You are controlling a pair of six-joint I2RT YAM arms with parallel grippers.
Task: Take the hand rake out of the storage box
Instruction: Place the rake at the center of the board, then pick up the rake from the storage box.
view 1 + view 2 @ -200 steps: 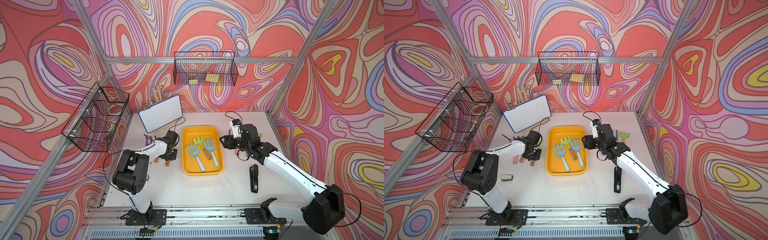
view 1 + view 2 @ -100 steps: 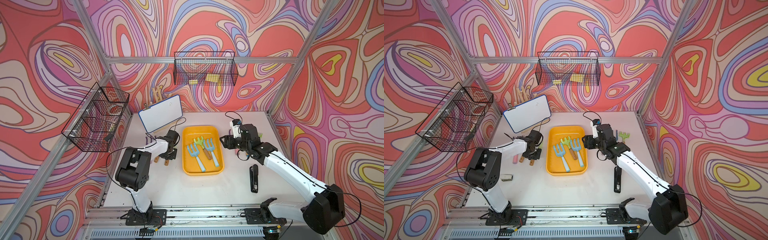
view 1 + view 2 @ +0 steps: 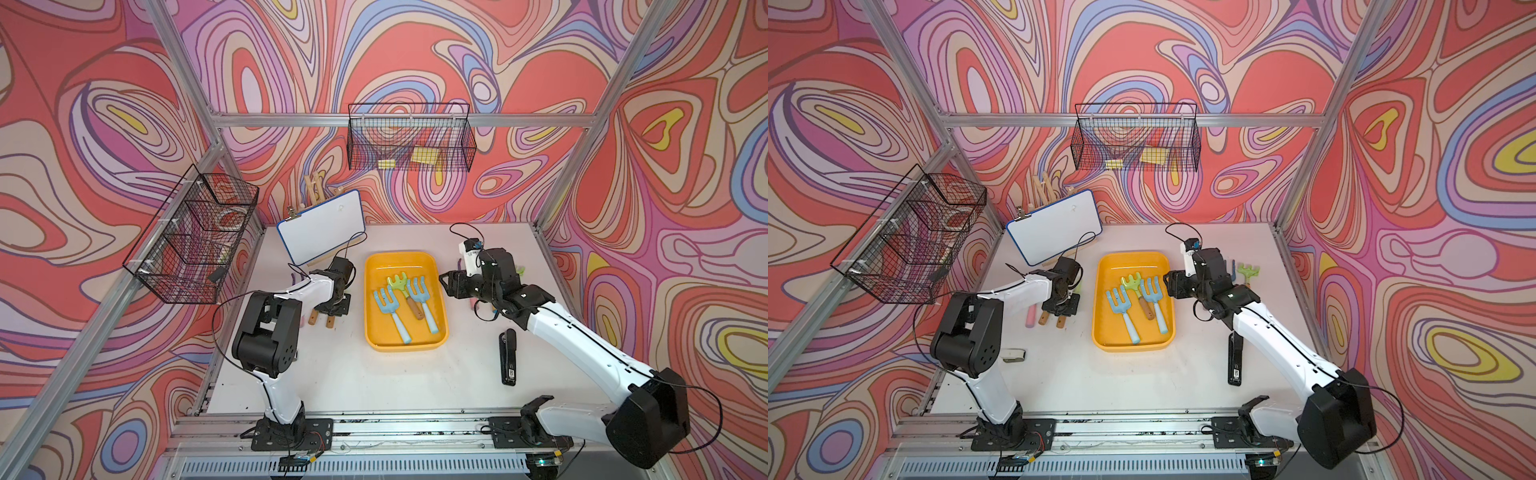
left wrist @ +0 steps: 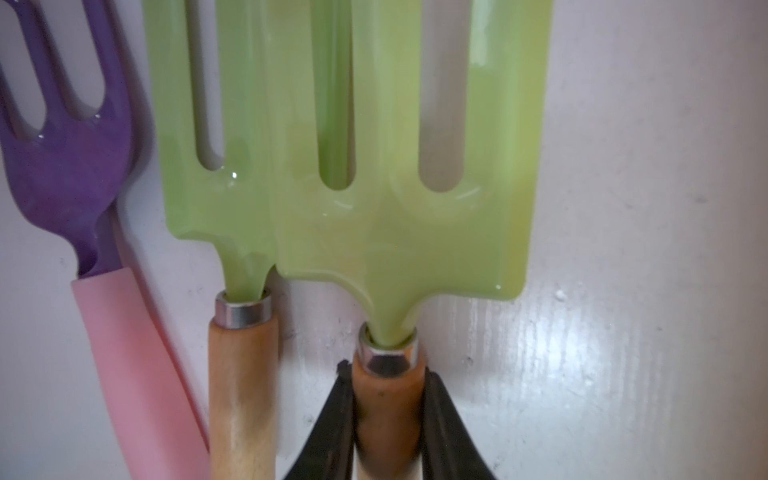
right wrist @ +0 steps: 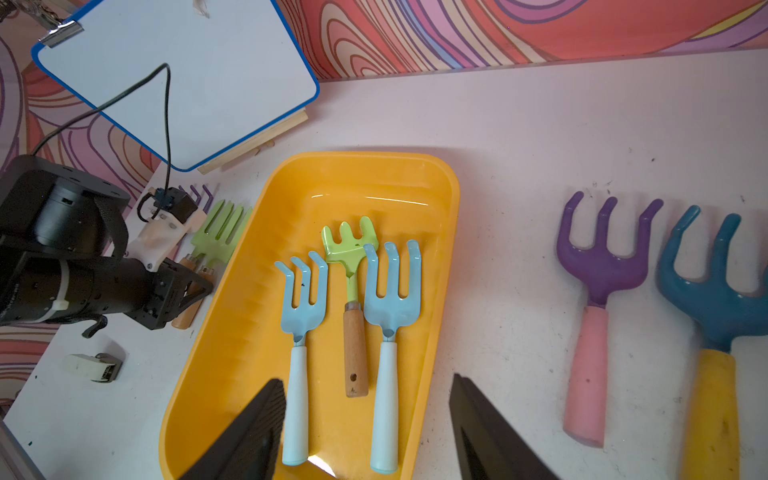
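Hand rake with green head (image 3: 414, 308) lies in the storage box (image 3: 405, 347) at frame centre in both top views, flanked by two light-blue rakes (image 3: 384, 305). All three run along the box's long side: tines toward the back wall, handles toward the lower edge. The right gripper (image 5: 365, 380), jaws parted and empty, hangs at the box's right rim toward the rake heads' end; it is the nearer arm. The left gripper (image 4: 388, 374), left of the box, is clamped on the wooden handle of another green rake (image 4: 399, 232) outside it. Judgement: the right arm picks next, closing across a handle.
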